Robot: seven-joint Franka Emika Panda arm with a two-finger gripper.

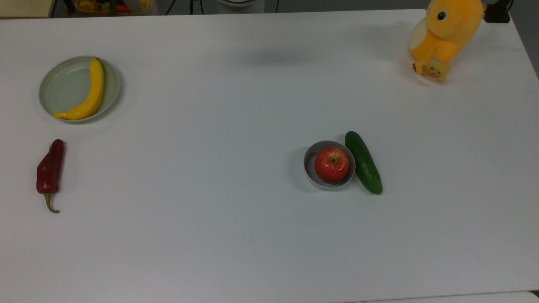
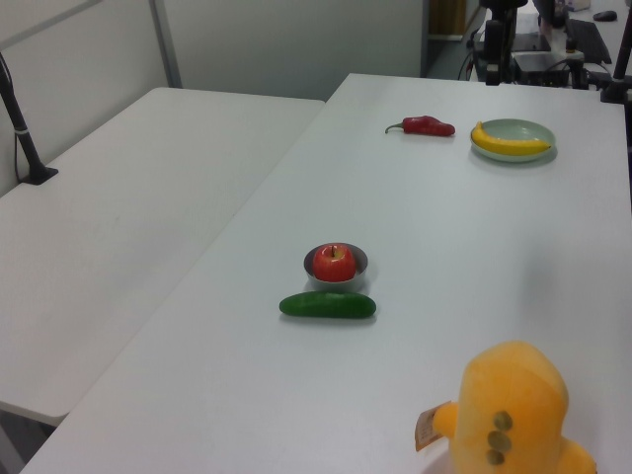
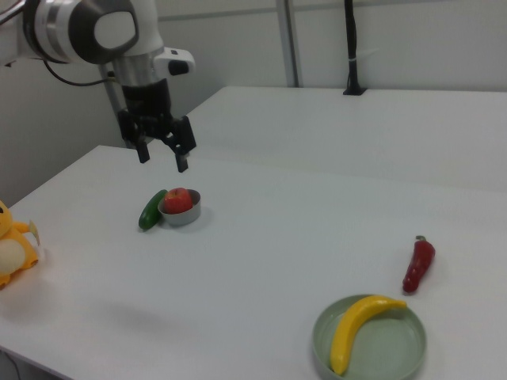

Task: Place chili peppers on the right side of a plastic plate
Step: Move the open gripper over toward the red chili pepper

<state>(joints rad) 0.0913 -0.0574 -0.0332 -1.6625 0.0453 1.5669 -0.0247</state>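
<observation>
The dark red wrinkled chili pepper [image 1: 50,168] [image 2: 427,125] [image 3: 418,265] lies on the white table, apart from the plate, below it in the top view. The pale grey-green plastic plate [image 1: 63,86] [image 2: 528,127] [image 3: 396,340] holds a yellow banana [image 1: 90,94] [image 3: 352,326] along one side. In the right view my gripper [image 3: 163,162] hangs open in the air with nothing between its fingers. It is high over my side of the table, far from the chili and the plate.
A small grey bowl [image 1: 310,164] [image 3: 188,214] holds a red apple [image 1: 332,164], and a dark green cucumber [image 1: 364,162] [image 2: 328,305] lies against it. An orange plush toy [image 1: 446,35] [image 2: 513,410] sits at the table's corner. A second white table [image 2: 128,197] adjoins.
</observation>
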